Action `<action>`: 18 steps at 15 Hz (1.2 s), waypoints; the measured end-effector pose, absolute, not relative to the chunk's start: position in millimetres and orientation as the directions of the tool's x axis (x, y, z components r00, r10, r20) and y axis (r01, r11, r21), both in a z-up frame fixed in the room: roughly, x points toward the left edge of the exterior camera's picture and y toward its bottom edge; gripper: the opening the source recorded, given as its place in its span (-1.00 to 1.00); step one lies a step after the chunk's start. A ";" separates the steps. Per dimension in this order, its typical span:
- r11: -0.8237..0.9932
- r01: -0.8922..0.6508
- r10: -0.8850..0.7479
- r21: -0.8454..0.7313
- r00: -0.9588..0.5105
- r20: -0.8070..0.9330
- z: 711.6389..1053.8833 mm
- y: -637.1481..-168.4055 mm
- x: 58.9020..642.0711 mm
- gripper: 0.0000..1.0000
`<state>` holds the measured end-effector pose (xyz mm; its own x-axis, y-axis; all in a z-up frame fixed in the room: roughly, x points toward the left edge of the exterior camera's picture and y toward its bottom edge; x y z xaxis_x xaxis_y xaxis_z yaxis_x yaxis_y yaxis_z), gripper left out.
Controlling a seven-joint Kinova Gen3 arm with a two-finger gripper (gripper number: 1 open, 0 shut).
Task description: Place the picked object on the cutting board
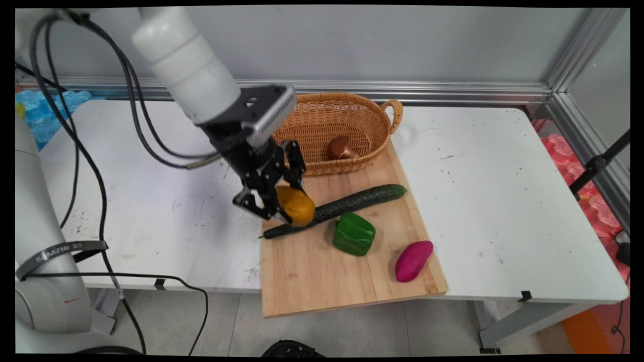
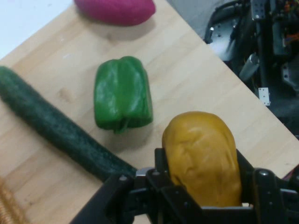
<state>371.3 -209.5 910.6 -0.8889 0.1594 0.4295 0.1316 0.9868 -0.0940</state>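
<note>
A yellow-orange potato (image 1: 296, 205) is pinched in the end effector (image 1: 282, 203), lifted above the cutting board (image 1: 322, 271) near the counter's (image 1: 503, 201) front edge, over the cucumber (image 1: 352, 202), beside the green pepper (image 1: 353, 234).

Our white arm (image 1: 186, 55) reaches in from the upper left and angles down toward the table. Our gripper (image 1: 287, 206) hangs tilted, fingers (image 2: 161, 163) closed around something held between them, seemingly clear of the surface below.

A white table (image 1: 503, 201) is standing against a grey wall (image 1: 352, 45), with a metal rail (image 1: 402, 90) running along the wall's foot. Grey floor (image 1: 352, 327) is showing below the table's near edge.
</note>
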 end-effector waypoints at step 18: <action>0.957 0.281 0.287 -0.068 -0.891 0.351 801.3 -191.6 327.0 -1.00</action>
<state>327.0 -191.6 801.3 -0.8913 0.2870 0.3511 0.2815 0.9572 -0.0678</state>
